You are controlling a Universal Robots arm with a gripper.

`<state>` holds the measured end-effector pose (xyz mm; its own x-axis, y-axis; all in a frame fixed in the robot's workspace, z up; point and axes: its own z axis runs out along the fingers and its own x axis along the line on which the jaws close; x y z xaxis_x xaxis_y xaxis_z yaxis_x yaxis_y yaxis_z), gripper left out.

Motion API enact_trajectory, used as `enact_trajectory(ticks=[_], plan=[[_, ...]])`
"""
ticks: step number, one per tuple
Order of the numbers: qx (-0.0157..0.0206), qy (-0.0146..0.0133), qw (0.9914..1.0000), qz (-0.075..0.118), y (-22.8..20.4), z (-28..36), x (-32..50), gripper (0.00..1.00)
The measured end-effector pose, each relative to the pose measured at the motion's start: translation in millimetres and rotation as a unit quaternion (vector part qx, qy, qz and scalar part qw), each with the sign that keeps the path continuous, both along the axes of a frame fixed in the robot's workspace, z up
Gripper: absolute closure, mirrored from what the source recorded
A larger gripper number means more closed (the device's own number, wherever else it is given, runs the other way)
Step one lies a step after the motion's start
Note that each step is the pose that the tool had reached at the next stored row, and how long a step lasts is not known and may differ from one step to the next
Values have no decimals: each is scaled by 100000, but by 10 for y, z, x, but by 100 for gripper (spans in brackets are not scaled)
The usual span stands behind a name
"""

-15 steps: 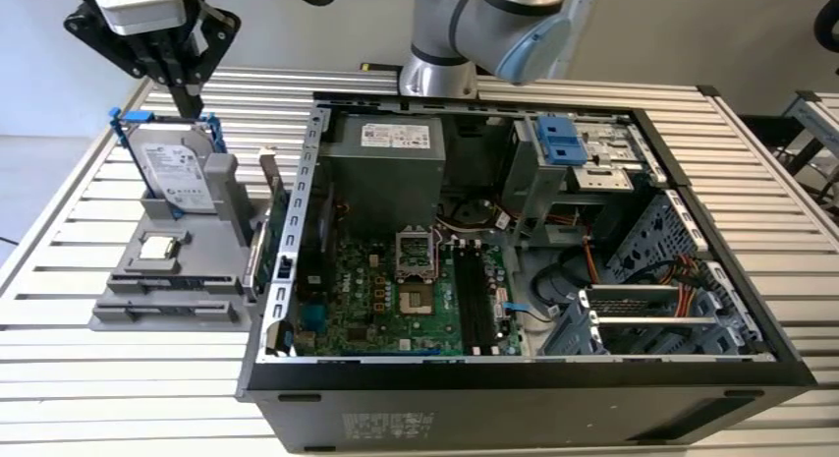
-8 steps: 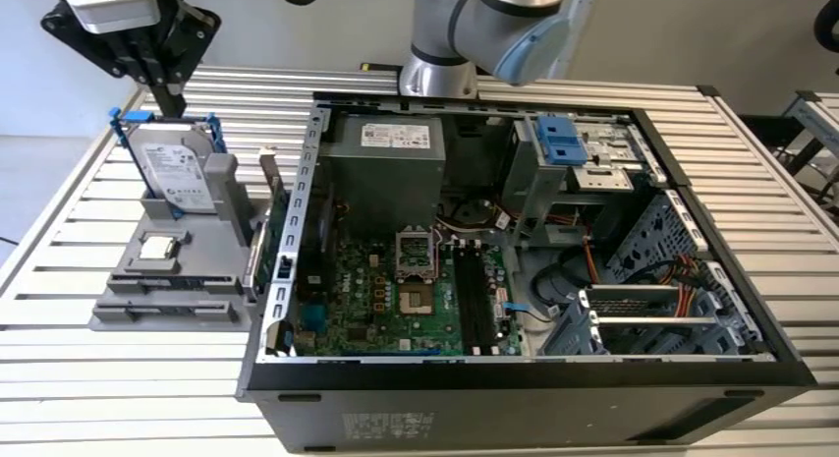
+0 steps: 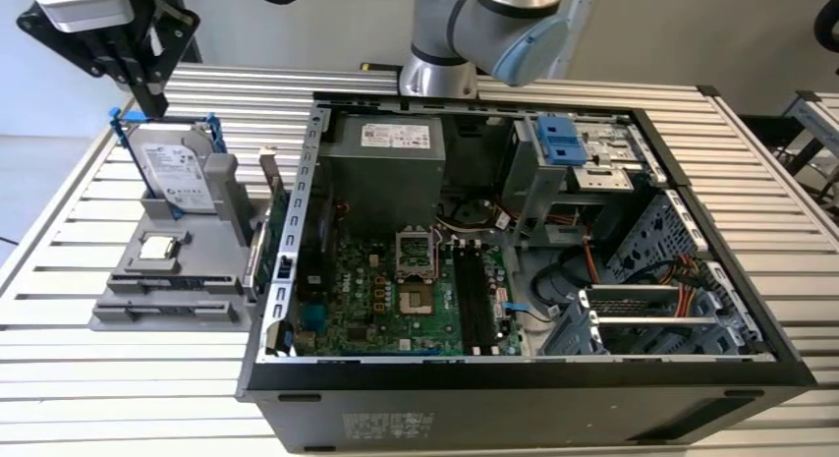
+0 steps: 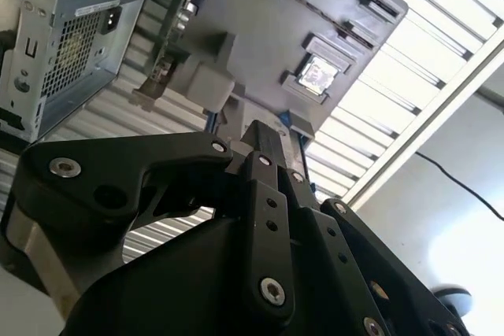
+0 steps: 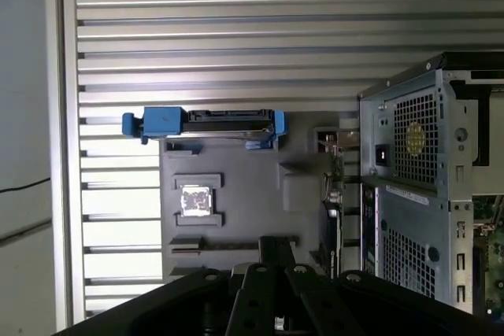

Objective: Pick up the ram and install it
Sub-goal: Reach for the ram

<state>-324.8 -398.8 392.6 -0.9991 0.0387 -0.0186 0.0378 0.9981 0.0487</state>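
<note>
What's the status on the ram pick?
Claw shut, empty, just above the hard drive. Ram on edge in the gray holder beside the open case, not grasped. Nothing on top of it.

Open PC case [image 3: 525, 376] on slatted table [image 3: 118, 398], HDD [image 3: 177, 172] upright in gray holder [image 3: 168, 314], CPU chip [image 3: 157, 247] alongside

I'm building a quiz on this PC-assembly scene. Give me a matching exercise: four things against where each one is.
1 hard drive
2 processor chip
3 ram
4 gripper

A lying flat on the grey holder
B above the hard drive
C on edge in the holder's long slots
D upright in the holder, with blue brackets

Pairs: 1-D, 2-A, 3-C, 4-B
</note>
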Motion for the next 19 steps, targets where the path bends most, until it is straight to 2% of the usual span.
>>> enact_trajectory(ticks=[15,19], plan=[[1,-3,99997,737,0,0,-290,100],[4,-5,99997,789,0,0,-311,100]])
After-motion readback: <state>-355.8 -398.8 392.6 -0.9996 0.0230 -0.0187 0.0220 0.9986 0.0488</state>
